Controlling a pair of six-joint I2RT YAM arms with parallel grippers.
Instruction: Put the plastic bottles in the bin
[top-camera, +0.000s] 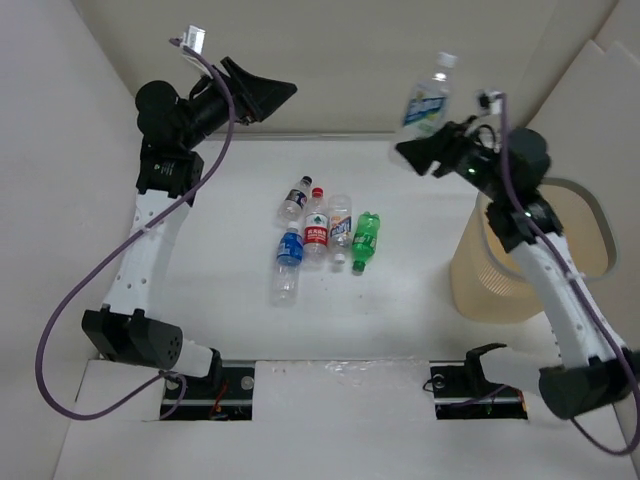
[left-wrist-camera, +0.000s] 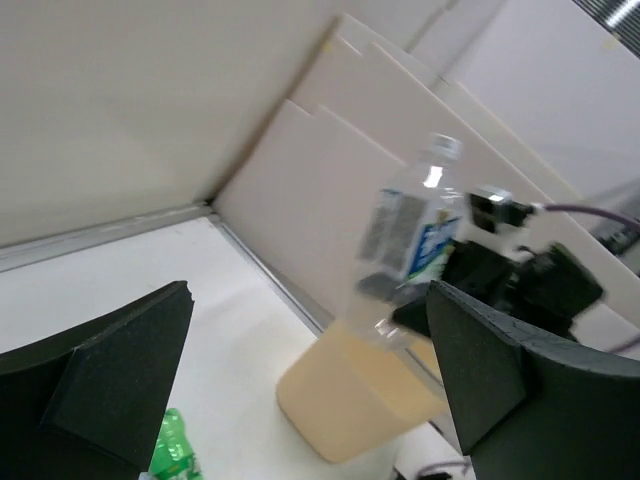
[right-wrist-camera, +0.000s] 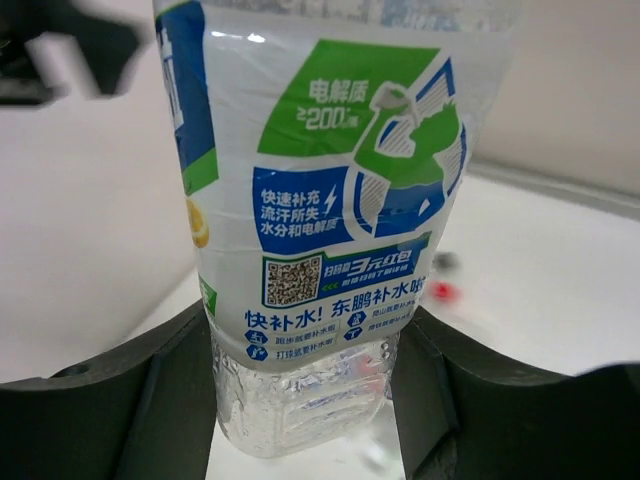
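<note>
My right gripper (top-camera: 425, 152) is shut on a clear bottle with a blue-and-green label (top-camera: 428, 100), held upright high above the table, left of the tan bin (top-camera: 500, 290). In the right wrist view the bottle (right-wrist-camera: 320, 220) fills the gap between the pads. In the left wrist view it (left-wrist-camera: 415, 235) hangs above the bin (left-wrist-camera: 345, 400). Several bottles lie at the table's middle: a dark-capped one (top-camera: 294, 198), a red-and-white one (top-camera: 316, 225), a pale one (top-camera: 341, 222), a green one (top-camera: 365, 238), a blue-labelled one (top-camera: 287, 262). My left gripper (top-camera: 262, 95) is open and empty, raised at the far left.
White walls enclose the table on the left, back and right. The bin stands against the right wall under my right arm (top-camera: 560, 290). A green bottle (left-wrist-camera: 172, 450) shows at the bottom of the left wrist view.
</note>
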